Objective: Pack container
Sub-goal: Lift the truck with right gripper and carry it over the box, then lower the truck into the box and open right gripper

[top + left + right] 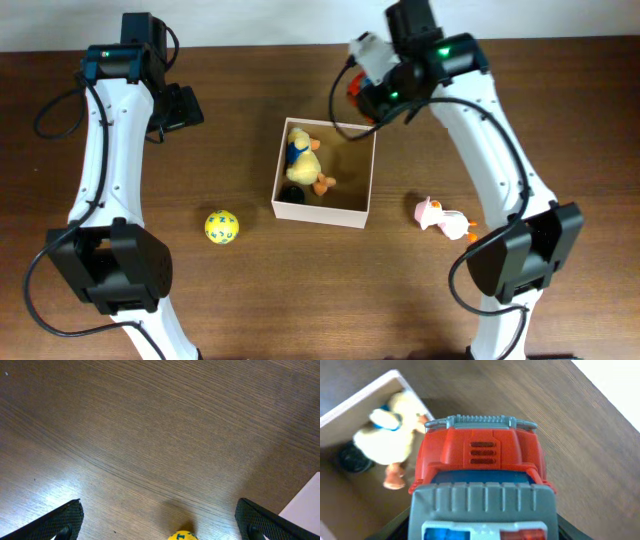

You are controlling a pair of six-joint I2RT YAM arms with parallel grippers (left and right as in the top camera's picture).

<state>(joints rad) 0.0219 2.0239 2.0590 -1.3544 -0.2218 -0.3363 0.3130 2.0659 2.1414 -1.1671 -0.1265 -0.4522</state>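
- Where the middle of the table (250,300) lies, the box (322,213) sits open-topped, white outside and tan inside.
- Inside it a yellow plush duck (305,158) lies toward the far left, with a small dark thing (290,192) at the near left corner, too unclear to name.
- Above the box's far right corner hangs the right gripper (362,88), its jaws partly closed around a red and grey toy truck (480,460).
- A yellow ball (222,227) rests left of the box; a pink and white toy (440,218) lies to its right, apart.
- The left gripper (160,520) hovers far left over the wood, jaws spread wide, holding nothing.
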